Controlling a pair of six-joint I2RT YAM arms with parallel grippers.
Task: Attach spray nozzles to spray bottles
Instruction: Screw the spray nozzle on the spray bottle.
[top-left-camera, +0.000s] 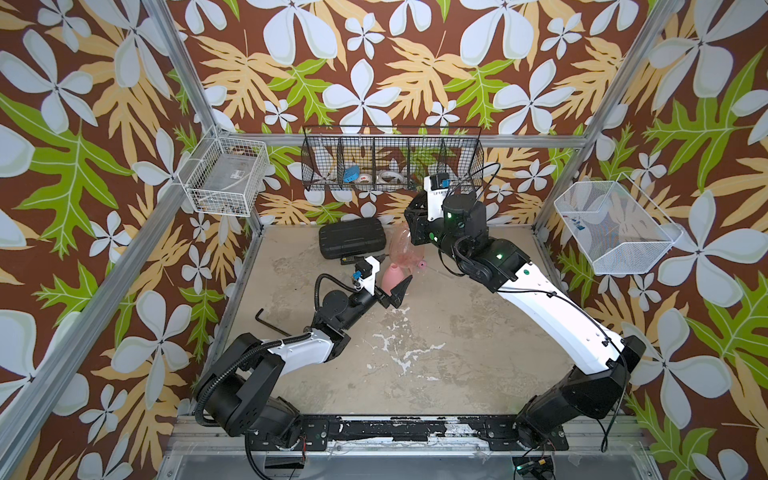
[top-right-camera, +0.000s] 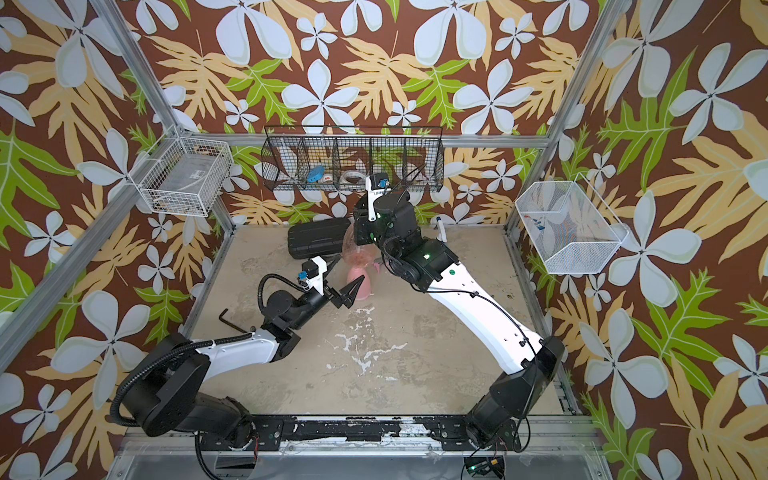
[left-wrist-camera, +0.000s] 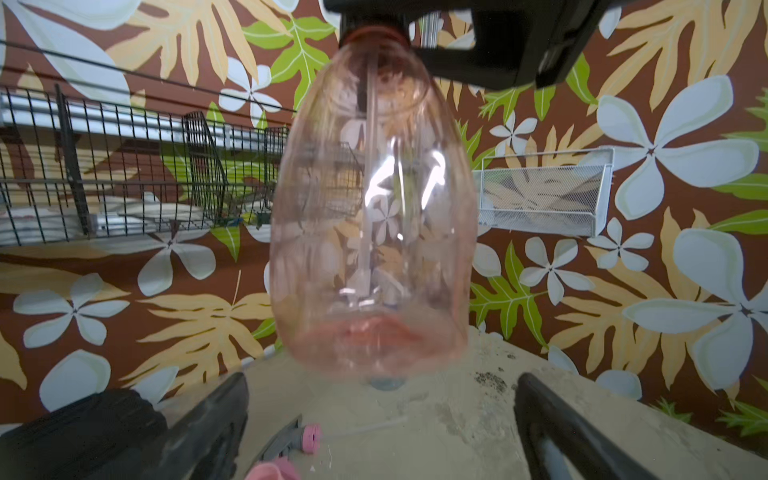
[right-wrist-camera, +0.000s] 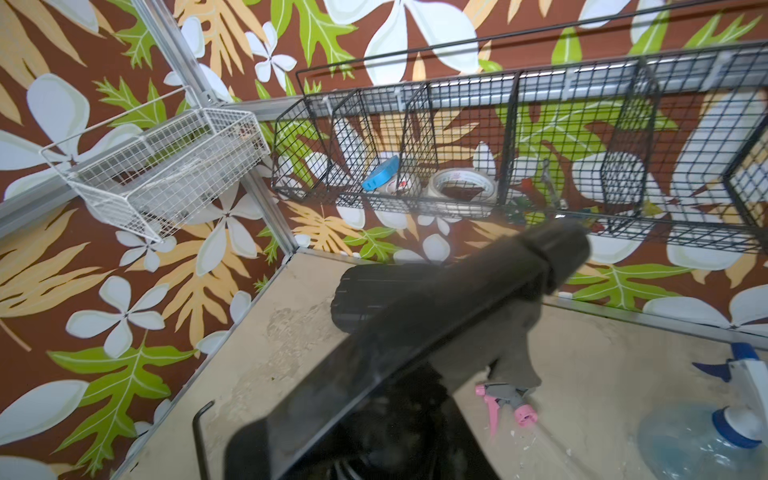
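Roughly, we are looking at a job that is sitting about two thirds through. We are holding the translucent orange-red bottle off the table, toward the far middle. It is hanging from the black nozzle that is sitting on its neck, with the dip tube running down inside. Whether the nozzle is screwed fully home we are not able to tell. The right gripper is clamping that nozzle from the side. The left gripper is waiting on the near side of the bottle with its jaws spread wide, gripping nothing.

Moving outward, we are counting the bluish bottle at the far right as done, since it is wearing the white-and-blue nozzle. We are finding the pink bottle bare. It is sitting on the table just beside the left gripper, and the grey-and-pink nozzle is lying loose close to it. So we are judging that one pairing is waiting after this one.
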